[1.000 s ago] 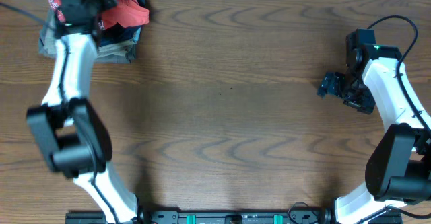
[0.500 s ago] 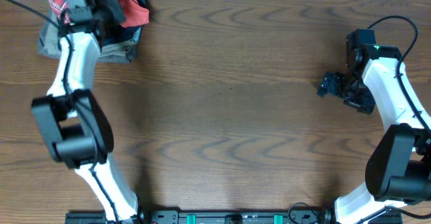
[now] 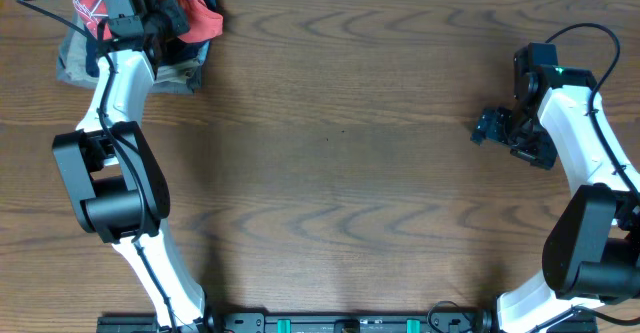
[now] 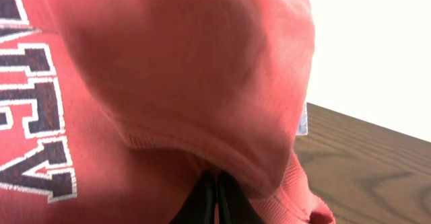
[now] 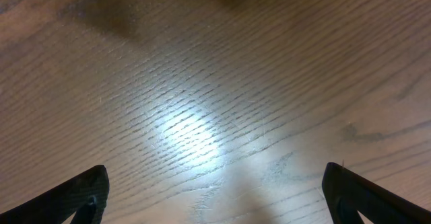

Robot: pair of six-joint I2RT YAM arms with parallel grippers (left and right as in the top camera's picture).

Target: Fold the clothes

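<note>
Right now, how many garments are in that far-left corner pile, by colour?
coral-red T-shirt: 1, pinched in the shut left gripper
navy-black folded garments: at least 1; the layers cannot be told apart
khaki-grey folded garment: 1
Total: at least 3

Overhead faces straight down on the table point(image 3: 340, 123) — wrist views sit close.

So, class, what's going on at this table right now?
The left arm's tool is shut on the coral-red cotton T-shirt with white lettering, at the far left corner over a pile of folded dark and grey garments. The shirt is bunched, not yet folded. The right tool hangs open and empty over the brown wooden table.
</note>
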